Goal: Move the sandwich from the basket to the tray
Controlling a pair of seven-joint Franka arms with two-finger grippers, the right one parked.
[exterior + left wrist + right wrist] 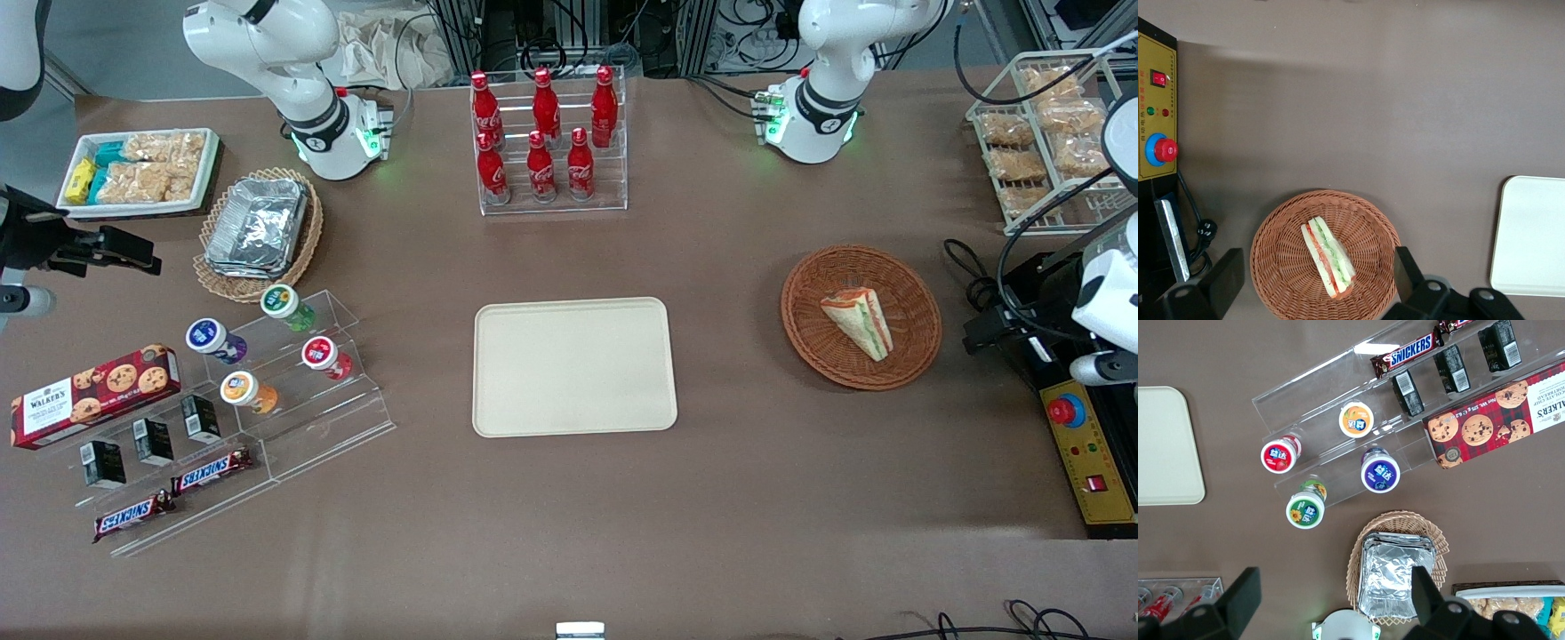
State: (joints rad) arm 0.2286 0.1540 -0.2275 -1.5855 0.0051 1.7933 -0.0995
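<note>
Hovering end effector (1318,283) is spread wide above the basket (1275,267), nothing gripped.
The sandwich (1329,257) lies tilted in the basket, well apart from the tray (573,366); its soft wedge could be crushed or slipped by an off-centre pinch.

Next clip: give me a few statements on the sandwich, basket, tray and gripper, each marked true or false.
1. The sandwich lies in the basket. True.
2. The tray holds a bottle. False: nothing lies on it.
3. The gripper is open, above the basket. True.
4. The fingers grip the sandwich. False: they stand apart, not touching it.
5. The basket sits on the tray. False: it rests on the table beside it.
</note>
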